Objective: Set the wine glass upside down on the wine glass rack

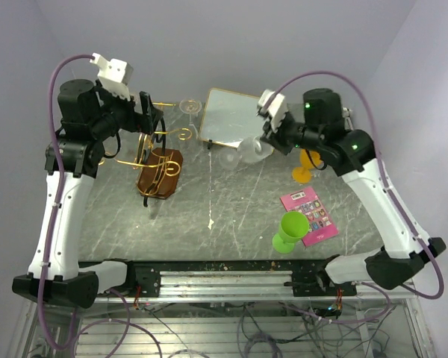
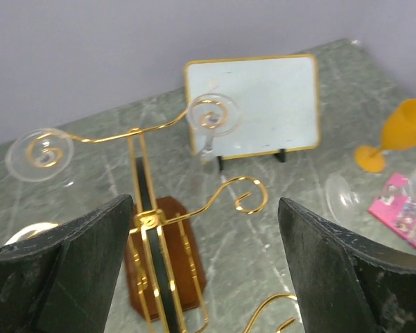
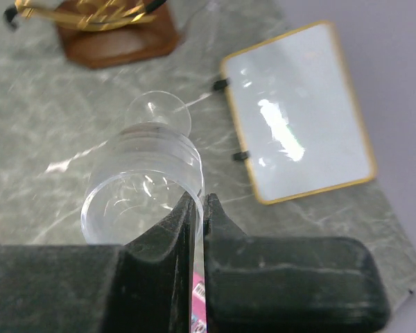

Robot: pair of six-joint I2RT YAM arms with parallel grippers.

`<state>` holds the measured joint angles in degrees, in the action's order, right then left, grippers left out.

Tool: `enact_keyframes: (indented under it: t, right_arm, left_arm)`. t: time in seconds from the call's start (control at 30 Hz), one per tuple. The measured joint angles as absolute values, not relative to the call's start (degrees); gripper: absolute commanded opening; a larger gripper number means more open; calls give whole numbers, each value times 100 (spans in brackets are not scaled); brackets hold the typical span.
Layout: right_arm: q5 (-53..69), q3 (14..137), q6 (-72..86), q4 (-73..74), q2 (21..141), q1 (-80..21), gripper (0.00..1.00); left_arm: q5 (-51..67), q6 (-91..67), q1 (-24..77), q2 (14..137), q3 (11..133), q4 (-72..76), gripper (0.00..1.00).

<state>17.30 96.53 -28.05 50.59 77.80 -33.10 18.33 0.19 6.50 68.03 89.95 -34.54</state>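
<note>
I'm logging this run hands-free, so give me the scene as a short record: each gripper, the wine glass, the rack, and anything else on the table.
left gripper: open, holding nothing, over the wine glass rack
right gripper: shut on the wine glass at its rim
wine glass: clear, tipped, foot pointing away from the gripper, beside the white board, not yet on the rack
rack: three hung glasses, feet caught in its scrolls
other items: orange goblet, green goblet, pink card
</note>
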Motion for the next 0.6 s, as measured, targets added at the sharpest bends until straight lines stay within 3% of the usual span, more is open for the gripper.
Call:
enact_keyframes:
  t: [0.4, 0.6]
  right_arm:
    - [1170, 10980, -1531, 3758, 7846, -3089, 0]
    - [1221, 11362, -1160, 3522, 8149, -3085, 0]
  left_arm:
    - [3242, -1691, 1098, 7336, 9026, -2580, 89]
    - [3581, -2375, 1415, 7634, 8851, -1822, 91]
